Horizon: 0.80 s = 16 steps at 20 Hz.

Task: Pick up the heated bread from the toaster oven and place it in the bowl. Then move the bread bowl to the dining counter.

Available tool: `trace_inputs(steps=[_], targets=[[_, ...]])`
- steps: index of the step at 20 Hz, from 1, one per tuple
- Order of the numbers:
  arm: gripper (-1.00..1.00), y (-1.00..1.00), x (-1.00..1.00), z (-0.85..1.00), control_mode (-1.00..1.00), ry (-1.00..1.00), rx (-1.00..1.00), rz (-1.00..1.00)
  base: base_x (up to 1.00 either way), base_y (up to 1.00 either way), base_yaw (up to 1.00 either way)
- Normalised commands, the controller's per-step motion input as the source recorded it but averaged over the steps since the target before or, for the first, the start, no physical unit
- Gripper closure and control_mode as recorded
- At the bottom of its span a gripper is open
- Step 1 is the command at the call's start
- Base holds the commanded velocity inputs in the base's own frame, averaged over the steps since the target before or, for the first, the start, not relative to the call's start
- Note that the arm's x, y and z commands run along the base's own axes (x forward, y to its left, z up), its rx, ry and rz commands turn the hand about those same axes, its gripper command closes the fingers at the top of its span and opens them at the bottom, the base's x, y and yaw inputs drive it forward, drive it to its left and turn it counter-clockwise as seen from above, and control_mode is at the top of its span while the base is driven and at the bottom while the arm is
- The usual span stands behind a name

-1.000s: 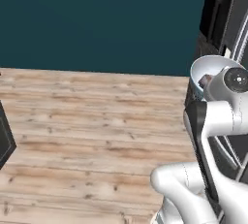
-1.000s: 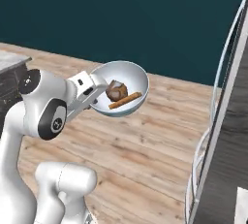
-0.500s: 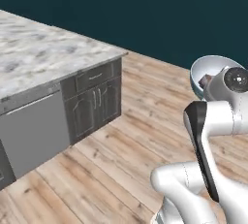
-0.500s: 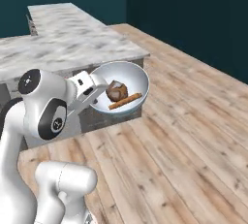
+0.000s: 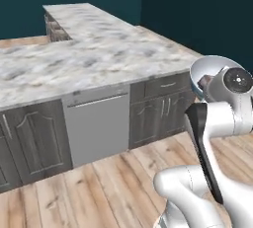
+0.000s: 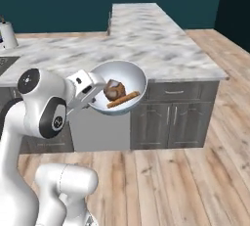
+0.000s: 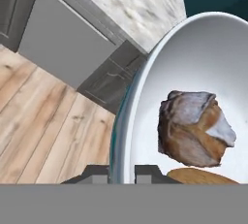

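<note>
You have the bowl [image 6: 118, 93] held above the floor [image 6: 185, 181], before the counter [image 6: 146, 44]. In it, the heated bread [image 6: 123, 100] lies at 5 o'clock from a rounder chunk [image 6: 114, 89].

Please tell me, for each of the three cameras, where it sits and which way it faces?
Left base view: behind the arm, on its left, facing the dining counter; the white arm rises lower right, bowl behind it.
Right base view: behind, on its right, facing the same counter; the arm holds the bowl with the bread.
Hand view: on the hand, along the gripper, jaws shut on the bowl rim.
Both base views share the counter, arm and bowl.
</note>
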Motion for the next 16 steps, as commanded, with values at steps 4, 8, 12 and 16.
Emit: trace_inputs(steps=[4,8,12,16], targets=[[1.0,0.0,0.0,0.0,1.0,0.0,0.0,0.0,1.0,-0.54,0.29],[1.0,0.0,0.0,0.0,1.0,0.0,0.0,0.0,1.0,-1.0,-0.02],[1.0,0.0,0.0,0.0,1.0,0.0,0.0,0.0,1.0,-1.0,-0.05],[1.0,0.0,0.0,0.0,1.0,0.0,0.0,0.0,1.0,-1.0,-0.1]])
